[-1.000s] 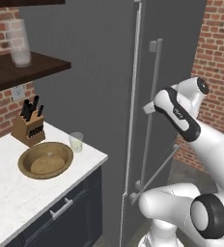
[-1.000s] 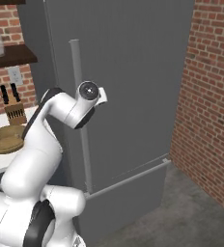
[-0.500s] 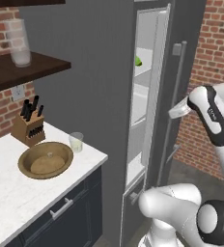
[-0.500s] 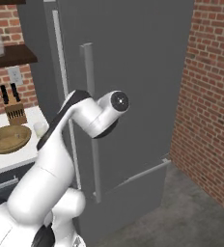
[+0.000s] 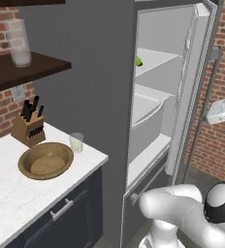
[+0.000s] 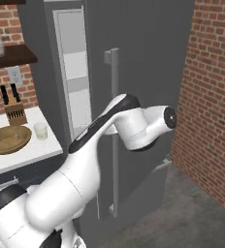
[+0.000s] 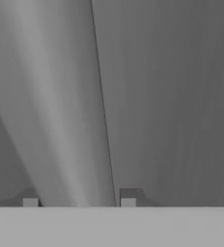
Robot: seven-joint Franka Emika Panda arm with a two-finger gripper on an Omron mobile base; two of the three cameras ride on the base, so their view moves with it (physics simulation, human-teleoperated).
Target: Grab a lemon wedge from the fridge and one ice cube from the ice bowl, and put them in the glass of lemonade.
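On the counter (image 5: pixel 17 203), near its corner toward the fridge (image 5: pixel 104 72), we see the ice bowl (image 5: pixel 45 160), a wide wooden dish, with the glass of lemonade (image 5: pixel 76 142) just beside it toward the back; a knife block (image 5: pixel 29 127) stands at the back edge against the brick wall. Inside the bowl a faint pale speck may be the ice cube, though it is too small for us to tell. We see the fridge with its door (image 5: pixel 194 87) swung wide, showing pale shelves, and on an upper shelf, at its front edge by the fridge's dark side wall, sits the lemon wedge (image 5: pixel 138 61), a small yellow-green piece. Our gripper (image 7: pixel 79 200) is clamped on the door's long vertical bar handle (image 7: pixel 61 120): in the hand view the light grey bar runs right between the two finger tips (image 7: pixel 128 201), filling the gap between them. A wooden wall shelf (image 5: pixel 22 70) above the counter carries a tall frosted glass (image 5: pixel 19 42).
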